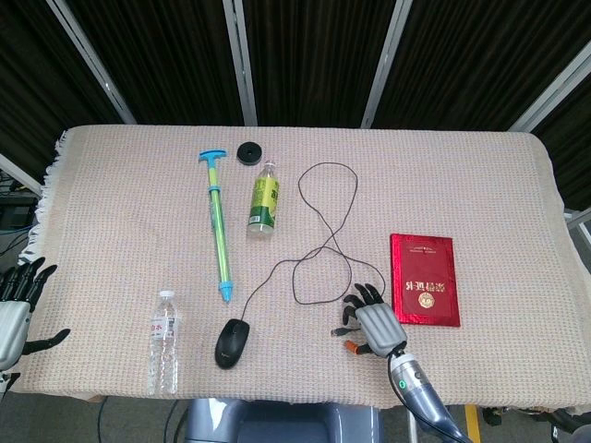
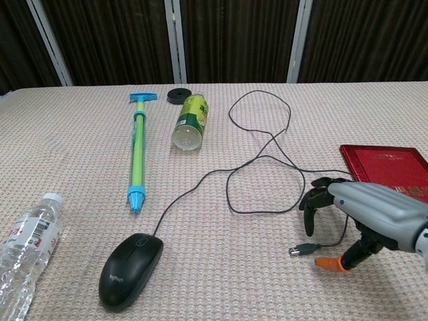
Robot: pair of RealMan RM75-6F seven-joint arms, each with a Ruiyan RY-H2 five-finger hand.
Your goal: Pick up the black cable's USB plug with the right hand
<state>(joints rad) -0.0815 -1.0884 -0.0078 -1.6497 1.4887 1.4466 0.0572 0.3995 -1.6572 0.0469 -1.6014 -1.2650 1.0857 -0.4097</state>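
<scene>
The black cable [image 2: 267,150] loops across the middle of the cloth from the black mouse [image 2: 131,269] and ends in a silver USB plug [image 2: 301,249], also seen as the plug [image 1: 338,330] in the head view. My right hand [image 2: 364,215] hovers just right of and over the plug, fingers spread and curved downward, orange-tipped thumb [image 2: 329,263] low beside the plug, nothing held. In the head view the right hand [image 1: 373,322] is at the near table edge. My left hand [image 1: 13,312] sits open off the table's left near corner.
A red booklet [image 1: 424,278] lies just behind my right hand. A green-and-blue pump [image 1: 218,226], a lying green bottle [image 1: 264,200], a black disc [image 1: 247,151] and a clear water bottle [image 1: 163,342] lie to the left. The table's front edge is close below the plug.
</scene>
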